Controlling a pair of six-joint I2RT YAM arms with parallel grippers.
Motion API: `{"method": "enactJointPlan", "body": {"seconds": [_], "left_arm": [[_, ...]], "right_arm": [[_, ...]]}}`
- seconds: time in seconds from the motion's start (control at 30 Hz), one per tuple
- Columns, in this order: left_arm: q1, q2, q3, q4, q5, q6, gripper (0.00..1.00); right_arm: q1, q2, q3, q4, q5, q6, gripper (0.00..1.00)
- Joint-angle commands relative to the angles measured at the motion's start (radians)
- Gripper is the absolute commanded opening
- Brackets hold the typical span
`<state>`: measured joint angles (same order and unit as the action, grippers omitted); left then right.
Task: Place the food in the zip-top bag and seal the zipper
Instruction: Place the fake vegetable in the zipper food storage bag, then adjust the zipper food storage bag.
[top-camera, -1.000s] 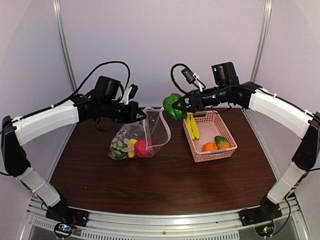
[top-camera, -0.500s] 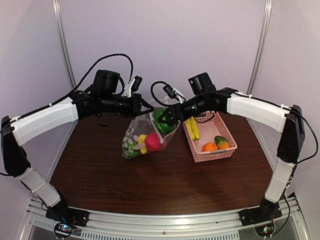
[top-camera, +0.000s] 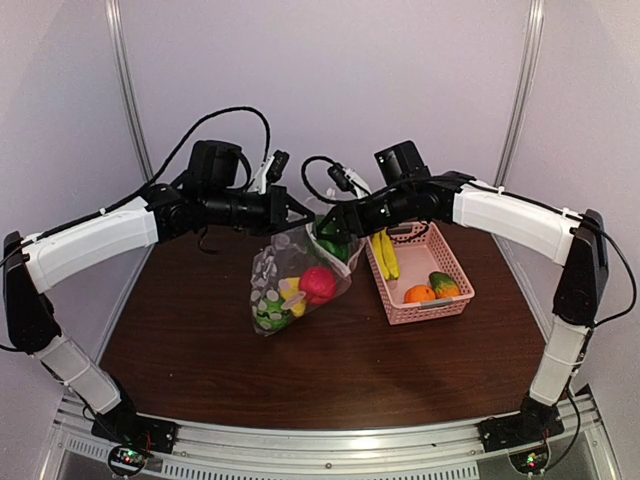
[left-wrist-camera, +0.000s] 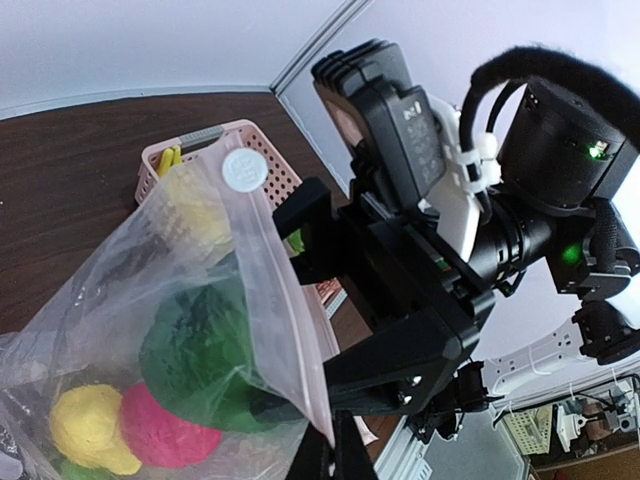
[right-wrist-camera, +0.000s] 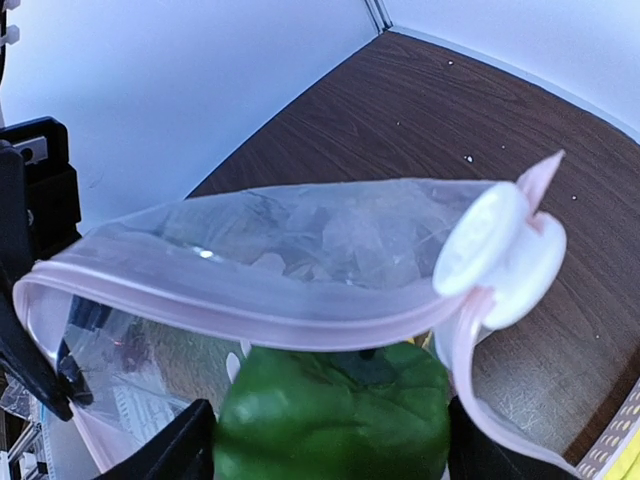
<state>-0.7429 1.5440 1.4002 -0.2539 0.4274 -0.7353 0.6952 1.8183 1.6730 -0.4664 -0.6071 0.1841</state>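
Note:
My left gripper is shut on the zipper strip of the clear zip-top bag and holds the bag hanging above the table, mouth open. The jaws pinch the strip at the bottom of the left wrist view. My right gripper is opening around the green pepper in the bag's mouth, just under the rim. The pepper sits between my right fingers. The white slider tab is at the strip's end. A red-pink fruit and a yellow piece lie inside the bag.
The pink latticed basket stands on the table right of the bag. It holds the banana bunch, an orange and an orange-green piece. The brown table has walls close behind and at both sides.
My right gripper carried the green pepper left and down into the bag's mouth. My left gripper lifted the bag off the table and shifted it right.

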Motion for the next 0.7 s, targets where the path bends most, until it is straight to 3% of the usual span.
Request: {"method": "enactJointPlan", "body": {"seconds": [0.0, 0.17, 0.3, 0.47, 0.57, 0.63, 0.67], "left_arm": [[-0.009, -0.014, 0.003, 0.067, 0.017, -0.012, 0.00], [-0.009, -0.031, -0.006, 0.058, -0.009, -0.011, 0.00], [-0.006, -0.071, 0.009, 0.009, -0.072, 0.030, 0.00], [0.010, -0.241, 0.066, -0.114, -0.253, 0.154, 0.00], [0.029, -0.341, 0.071, -0.143, -0.488, 0.224, 0.00], [0.035, -0.328, -0.007, -0.076, -0.471, 0.234, 0.00], [0.036, -0.281, -0.041, -0.055, -0.361, 0.207, 0.00]], "right_arm": [[0.013, 0.017, 0.046, 0.007, -0.038, 0.018, 0.82], [0.017, 0.020, 0.071, 0.026, -0.173, 0.052, 0.88], [0.009, -0.030, 0.132, -0.053, -0.228, -0.019, 0.90], [-0.075, -0.168, 0.139, -0.023, -0.411, -0.006, 0.91], [-0.157, -0.229, 0.102, 0.055, -0.456, 0.067, 0.92], [-0.178, -0.241, 0.066, 0.057, -0.397, 0.057, 0.92], [-0.178, -0.241, 0.047, 0.052, -0.354, 0.049, 0.92]]}}
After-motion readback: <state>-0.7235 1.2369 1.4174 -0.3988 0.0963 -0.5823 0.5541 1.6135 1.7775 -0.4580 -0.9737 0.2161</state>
